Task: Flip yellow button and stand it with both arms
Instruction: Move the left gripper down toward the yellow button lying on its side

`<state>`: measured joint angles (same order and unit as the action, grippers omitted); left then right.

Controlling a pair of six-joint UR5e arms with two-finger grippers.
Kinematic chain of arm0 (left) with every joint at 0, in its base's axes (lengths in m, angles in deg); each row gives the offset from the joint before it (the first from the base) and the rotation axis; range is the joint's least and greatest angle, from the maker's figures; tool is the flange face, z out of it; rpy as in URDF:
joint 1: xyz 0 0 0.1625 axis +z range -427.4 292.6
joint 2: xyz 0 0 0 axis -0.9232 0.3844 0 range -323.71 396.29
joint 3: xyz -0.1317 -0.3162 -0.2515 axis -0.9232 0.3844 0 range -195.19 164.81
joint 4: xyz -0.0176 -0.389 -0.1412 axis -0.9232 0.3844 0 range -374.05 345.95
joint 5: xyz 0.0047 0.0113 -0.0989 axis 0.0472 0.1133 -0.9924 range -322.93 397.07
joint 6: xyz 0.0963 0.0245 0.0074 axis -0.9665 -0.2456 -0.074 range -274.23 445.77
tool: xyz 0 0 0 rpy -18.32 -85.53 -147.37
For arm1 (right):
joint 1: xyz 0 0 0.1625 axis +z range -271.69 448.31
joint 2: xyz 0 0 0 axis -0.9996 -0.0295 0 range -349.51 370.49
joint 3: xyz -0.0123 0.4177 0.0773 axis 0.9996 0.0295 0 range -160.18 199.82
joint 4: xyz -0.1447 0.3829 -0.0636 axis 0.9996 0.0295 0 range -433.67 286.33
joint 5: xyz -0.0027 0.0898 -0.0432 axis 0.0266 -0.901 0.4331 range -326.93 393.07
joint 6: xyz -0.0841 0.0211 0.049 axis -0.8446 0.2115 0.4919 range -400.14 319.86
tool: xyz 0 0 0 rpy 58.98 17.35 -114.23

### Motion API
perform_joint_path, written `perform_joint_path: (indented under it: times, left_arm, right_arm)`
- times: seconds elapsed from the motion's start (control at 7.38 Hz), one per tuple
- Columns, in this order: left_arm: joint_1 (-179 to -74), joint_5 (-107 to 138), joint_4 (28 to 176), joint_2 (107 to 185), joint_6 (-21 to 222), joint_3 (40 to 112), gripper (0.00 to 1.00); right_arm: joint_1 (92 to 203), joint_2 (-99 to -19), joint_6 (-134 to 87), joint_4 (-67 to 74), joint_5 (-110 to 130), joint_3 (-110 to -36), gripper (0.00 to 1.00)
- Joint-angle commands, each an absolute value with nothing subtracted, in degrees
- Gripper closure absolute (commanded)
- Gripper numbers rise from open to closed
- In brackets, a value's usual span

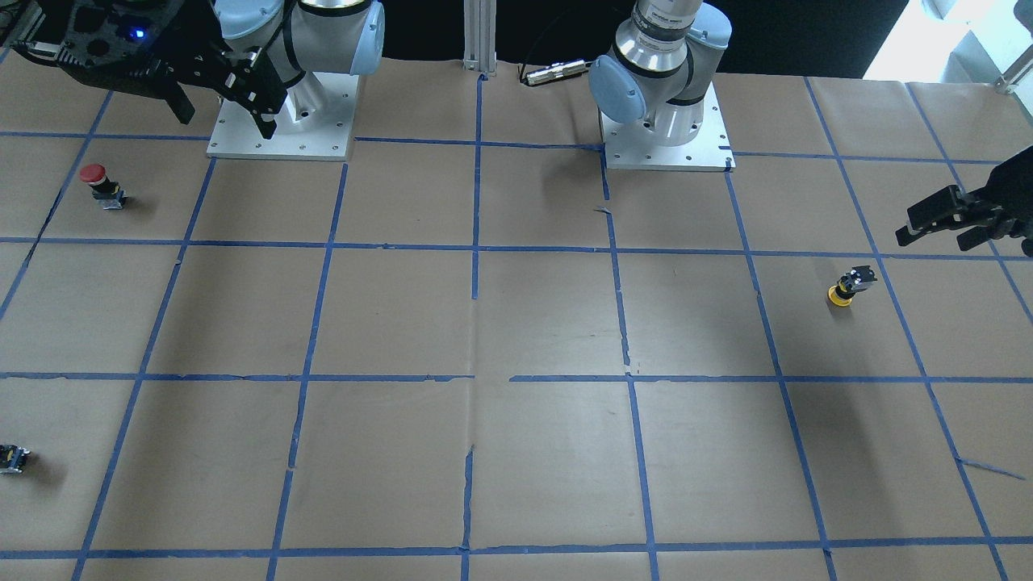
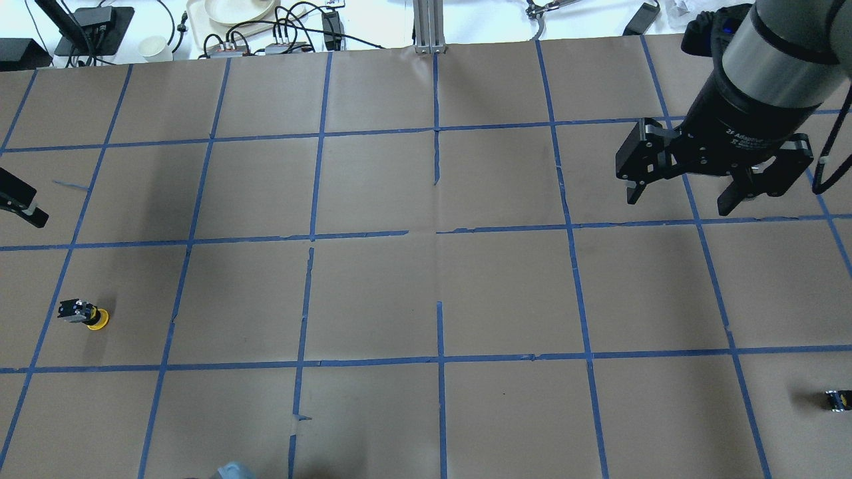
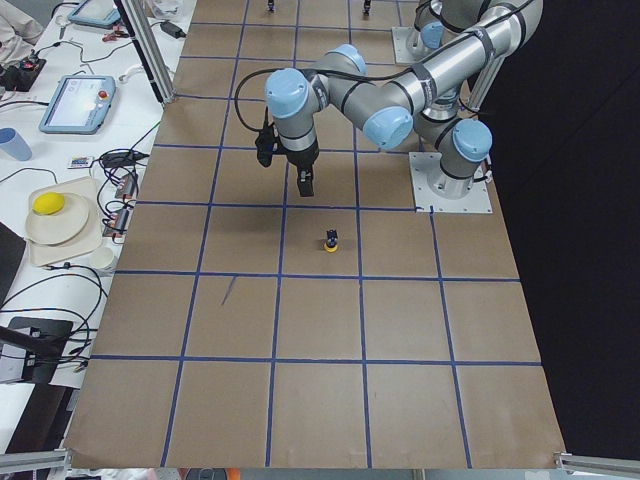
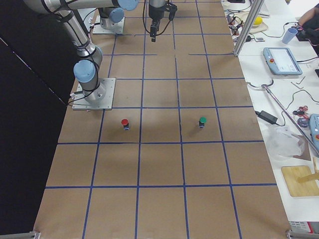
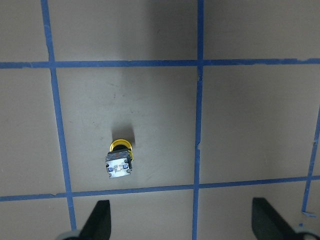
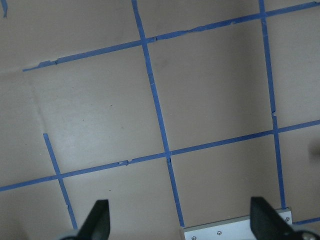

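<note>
Precariously, yellow mushroom-capped push button [image 1: 843,289] sat cap-down at left; black left gripper [image 5: 181,210] hung near, fingers apart; right gripper [image 2: 680,198] far off, fingers apart. Off-centre pinch risked toppling it.

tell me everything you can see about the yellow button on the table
The small push button with a round yellow mushroom cap rests upside down: the yellow cap sits on the brown paper table, a black neck above it, and the grey-black contact block, with pale patches on top, faces up. It looks like plastic. It stands inside one blue-taped square, near a tape line. Nothing touches it; the open left gripper hangs above, apart.
</note>
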<state>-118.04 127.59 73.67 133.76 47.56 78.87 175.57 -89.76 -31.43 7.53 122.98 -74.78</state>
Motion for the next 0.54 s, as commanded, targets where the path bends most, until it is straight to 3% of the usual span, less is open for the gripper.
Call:
perform_joint_path:
  times: [0.0, 0.41]
  left_arm:
    - [-113.0, 128.8, 60.2, 134.6, 47.4, 89.1, 0.01]
    - [-112.4, 129.2, 45.7, 135.9, 47.6, 98.8, 0.01]
  right_arm:
    - [175.6, -90.1, -31.6, 7.5, 123.1, -75.5, 0.0]
    - [175.6, -90.8, -32.0, 7.5, 122.8, -75.9, 0.0]
